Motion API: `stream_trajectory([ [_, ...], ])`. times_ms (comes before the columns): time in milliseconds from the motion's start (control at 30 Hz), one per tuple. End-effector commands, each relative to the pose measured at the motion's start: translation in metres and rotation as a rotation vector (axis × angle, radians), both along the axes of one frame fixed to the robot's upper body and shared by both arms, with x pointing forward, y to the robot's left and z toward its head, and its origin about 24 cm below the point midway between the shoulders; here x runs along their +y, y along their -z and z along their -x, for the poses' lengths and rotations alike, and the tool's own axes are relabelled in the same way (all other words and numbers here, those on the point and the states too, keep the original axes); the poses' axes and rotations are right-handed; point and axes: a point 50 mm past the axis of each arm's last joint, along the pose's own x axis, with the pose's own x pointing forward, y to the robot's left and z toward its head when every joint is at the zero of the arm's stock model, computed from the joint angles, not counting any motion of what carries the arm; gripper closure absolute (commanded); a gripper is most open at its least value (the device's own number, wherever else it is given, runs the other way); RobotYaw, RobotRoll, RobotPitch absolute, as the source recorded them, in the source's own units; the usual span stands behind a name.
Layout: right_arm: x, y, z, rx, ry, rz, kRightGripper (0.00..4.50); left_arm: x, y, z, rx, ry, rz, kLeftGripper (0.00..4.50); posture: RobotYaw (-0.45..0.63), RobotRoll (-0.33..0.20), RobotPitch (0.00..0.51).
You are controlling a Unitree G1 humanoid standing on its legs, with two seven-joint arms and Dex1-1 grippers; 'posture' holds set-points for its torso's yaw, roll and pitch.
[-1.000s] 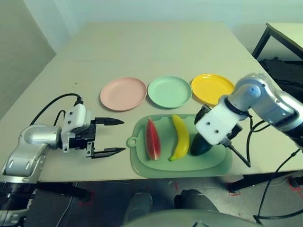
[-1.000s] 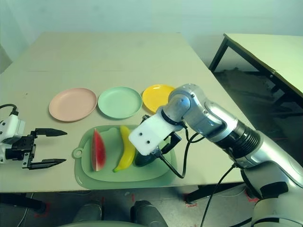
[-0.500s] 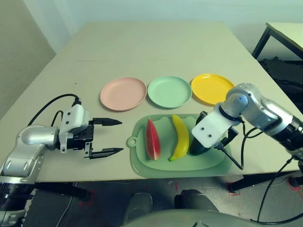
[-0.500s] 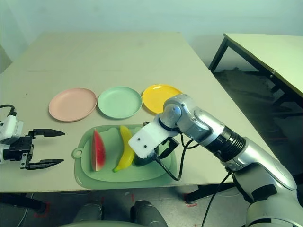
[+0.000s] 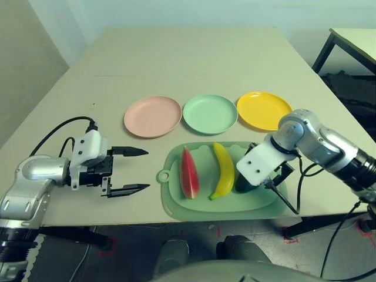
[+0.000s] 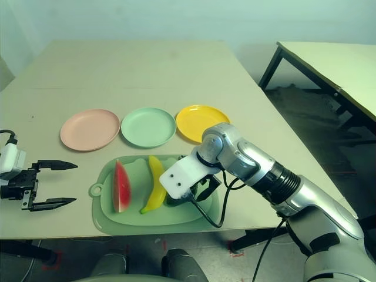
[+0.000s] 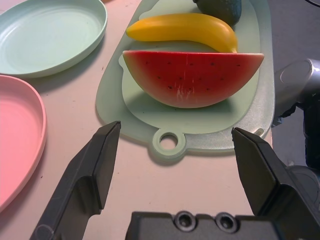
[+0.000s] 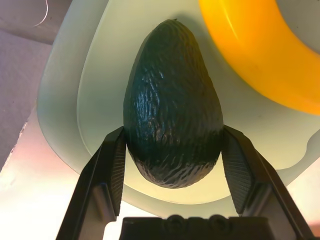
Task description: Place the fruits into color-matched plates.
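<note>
We used the pale green mat (image 5: 223, 202) as our main marker. It lay close to the near edge of the table (image 5: 176, 53), with its ring tab sticking out toward our left side. Three fruits lay on it in a row: the watermelon wedge (image 5: 189, 173) nearest the tab, the banana (image 5: 222, 170) in the middle, and the avocado (image 8: 172, 105) at the end away from the tab.

Behind the mat stood three plates in a line, nearly touching each other: the pink plate (image 5: 153, 116), the green plate (image 5: 210, 113) and the yellow plate (image 5: 263, 110). All three were bare. Past them the table top was wide and flat up to the far edge.

Our right gripper (image 8: 172, 165) pointed down over the avocado end of the mat. From the head views our white wrist block covered most of the avocado. The right wrist view showed more: the two black fingers (image 8: 112, 167) sat on both sides of the avocado's fat end, touching or almost touching it. We could not tell if they had squeezed it.

Our left gripper (image 5: 134, 170) was beside the tab end of the mat, close to it, over bare table. Its fingers (image 7: 95, 167) were spread wide and held nothing. The left wrist view looked straight at the tab and the watermelon's red face.
</note>
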Motion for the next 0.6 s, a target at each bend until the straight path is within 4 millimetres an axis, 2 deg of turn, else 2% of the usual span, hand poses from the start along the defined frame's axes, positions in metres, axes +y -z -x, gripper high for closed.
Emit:
stream_trajectory([
  [33,0.003,0.002,0.001,0.009,-0.011,0.000,1.48,0.001,0.001,0.000,-0.001,0.000,-0.019,0.00,0.06,0.000,0.053],
  [300,0.002,-0.006,-0.009,-0.016,0.011,-0.006,1.48,-0.005,0.000,-0.001,-0.009,-0.007,0.044,0.00,0.06,0.000,0.044],
  [467,0.004,-0.032,-0.033,-0.079,0.055,-0.046,1.48,-0.011,-0.004,-0.004,0.000,-0.031,0.104,0.00,0.06,0.000,0.041],
  [600,0.014,-0.055,-0.062,-0.141,0.139,-0.123,1.48,-0.016,-0.010,-0.008,-0.006,-0.065,0.150,0.00,0.07,0.000,0.041],
])
